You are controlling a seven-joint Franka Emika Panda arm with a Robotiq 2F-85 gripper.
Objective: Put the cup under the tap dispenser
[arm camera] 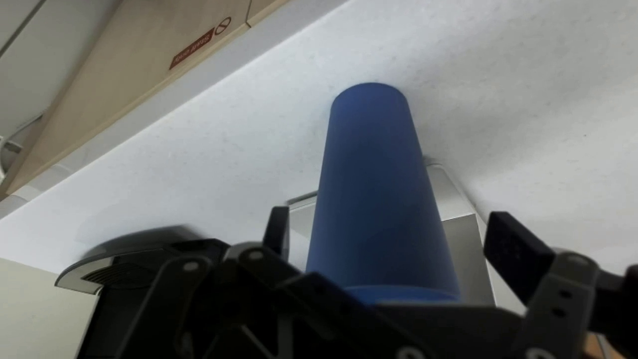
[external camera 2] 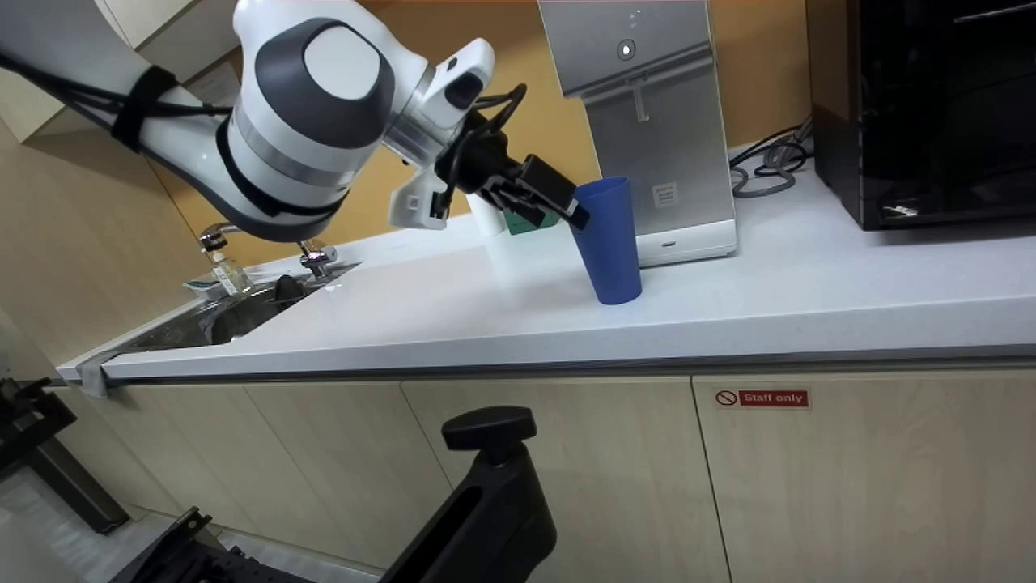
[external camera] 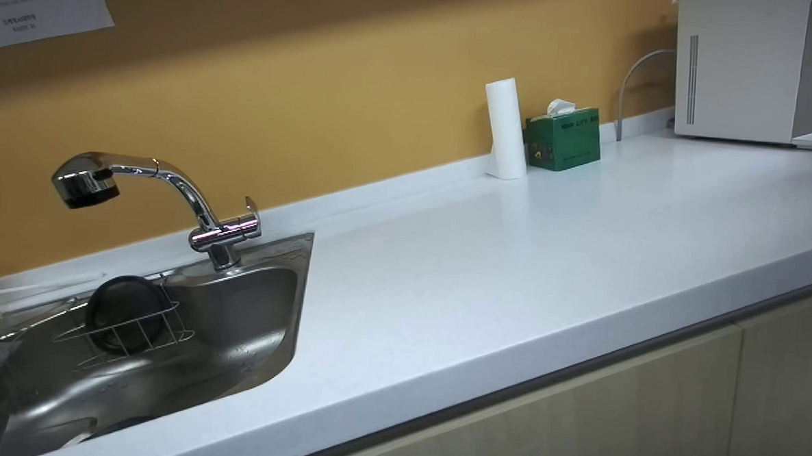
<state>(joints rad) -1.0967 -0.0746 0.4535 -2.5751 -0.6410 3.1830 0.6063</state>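
Observation:
A tall blue cup stands on the white counter in an exterior view. It also fills the middle of the wrist view, its rim toward me. My gripper is at the cup's upper part. In the wrist view my gripper is open, one finger on each side of the cup with gaps between. The tap dispenser, a chrome faucet with a curved spout and dark spray head, rises at the sink's back edge, far from the cup. It also shows small in an exterior view, partly behind my arm.
A silver water dispenser stands just behind the cup. A black appliance is to its right. A paper towel roll and a green tissue box stand by the wall. The steel sink holds a wire rack.

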